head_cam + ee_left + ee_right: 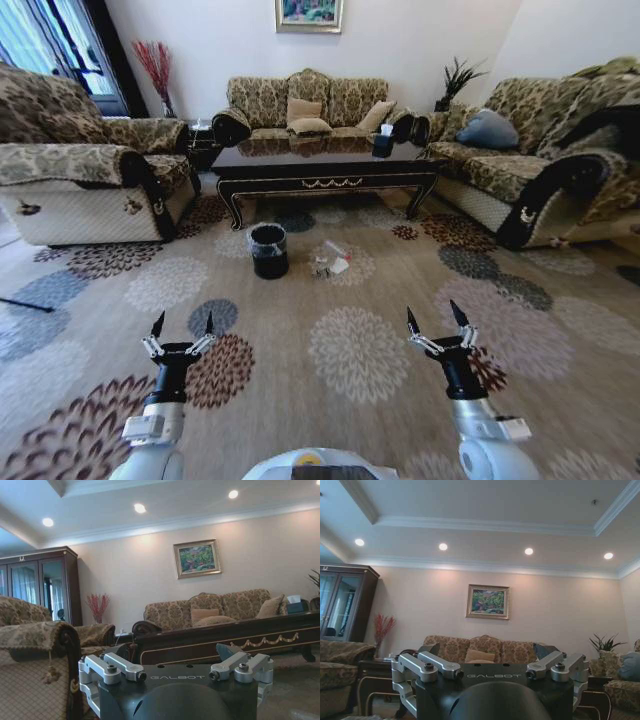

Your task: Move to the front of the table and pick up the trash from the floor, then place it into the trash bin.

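Note:
The dark glossy table (320, 160) with gold trim stands ahead between the sofas; in the left wrist view the table (225, 642) shows side-on. On the patterned floor (300, 350) in front of it stands the black trash bin (268, 250) with a clear liner. Just right of the bin lies the trash (332, 260): a clear bottle and white scraps. My left gripper (183, 324) and right gripper (438, 316) are both held up low in the head view, open and empty, well short of the trash.
Patterned sofas flank the room: one on the left (90, 180), one at the back (310, 105), one on the right (540, 165). A dark tissue box (383, 143) sits on the table. A thin dark rod (25, 304) lies on the floor at the left.

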